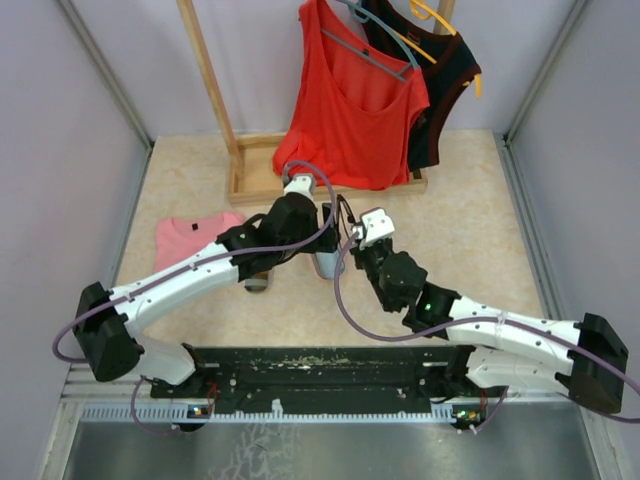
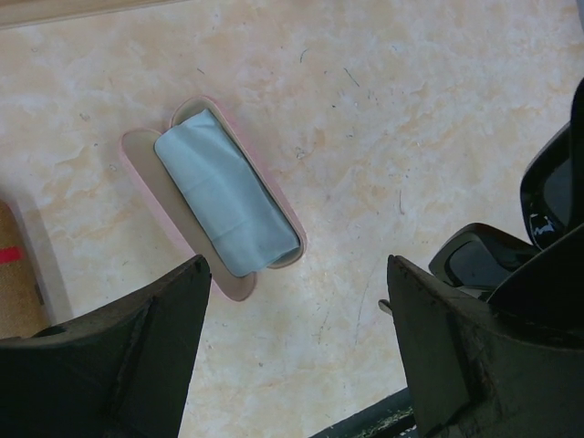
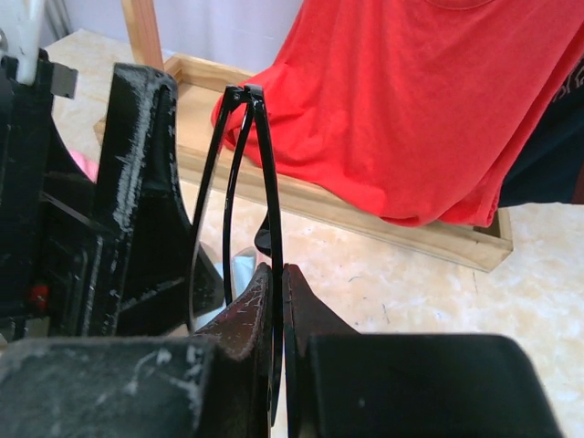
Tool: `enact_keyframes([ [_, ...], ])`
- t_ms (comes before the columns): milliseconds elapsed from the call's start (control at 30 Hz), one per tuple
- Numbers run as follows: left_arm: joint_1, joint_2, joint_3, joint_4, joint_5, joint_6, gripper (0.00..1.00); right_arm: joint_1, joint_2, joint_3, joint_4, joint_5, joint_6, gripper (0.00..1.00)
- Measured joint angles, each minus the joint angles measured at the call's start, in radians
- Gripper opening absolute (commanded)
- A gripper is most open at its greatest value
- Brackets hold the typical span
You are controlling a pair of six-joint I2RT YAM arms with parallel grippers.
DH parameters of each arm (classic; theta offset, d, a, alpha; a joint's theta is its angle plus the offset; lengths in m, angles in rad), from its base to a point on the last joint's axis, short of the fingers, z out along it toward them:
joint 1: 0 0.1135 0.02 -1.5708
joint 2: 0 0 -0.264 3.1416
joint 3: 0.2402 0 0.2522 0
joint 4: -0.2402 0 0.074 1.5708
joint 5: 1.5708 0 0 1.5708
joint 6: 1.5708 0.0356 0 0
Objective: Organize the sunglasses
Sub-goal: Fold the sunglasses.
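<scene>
Right fingers [image 3: 315, 319] are closed on black thin-armed sunglasses [image 3: 245, 91]; left fingers [image 2: 164, 319], spread wide and empty, are positioned over an open oblong pink case [image 2: 144, 178].

The left arm [image 1: 190, 272] and right arm [image 1: 510, 335] share white links, bulky black joints and mauve-grey cables [image 1: 338, 292], while the right gripper [image 3: 278, 274] has matte black fingers [image 3: 242, 318] marked with pale scuffs.
</scene>
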Motion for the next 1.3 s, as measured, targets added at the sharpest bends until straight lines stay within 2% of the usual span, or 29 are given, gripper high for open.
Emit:
enact_keyframes([
  [500,-0.009,0.023,0.006,0.006,-0.029,0.001,0.87,0.017,0.054,0.065,-0.071,0.046,0.119,0.00],
  [667,0.002,-0.059,-0.056,0.040,-0.034,0.021,0.92,-0.002,0.048,0.082,-0.193,0.053,0.181,0.00],
  [767,0.045,-0.165,-0.167,0.104,0.012,0.045,0.99,-0.097,0.021,0.106,-0.308,-0.016,0.252,0.00],
  [867,0.127,-0.231,-0.277,0.173,0.079,0.050,1.00,-0.192,-0.002,0.131,-0.407,-0.089,0.306,0.00],
  [1000,0.257,-0.233,-0.409,0.277,0.217,0.024,1.00,-0.301,0.013,0.200,-0.541,-0.260,0.370,0.00],
  [1133,0.359,-0.185,-0.495,0.381,0.367,-0.024,1.00,-0.375,0.114,0.303,-0.645,-0.449,0.402,0.00],
  [1300,0.402,-0.135,-0.533,0.500,0.488,-0.072,0.95,-0.388,0.289,0.401,-0.719,-0.610,0.407,0.00],
])
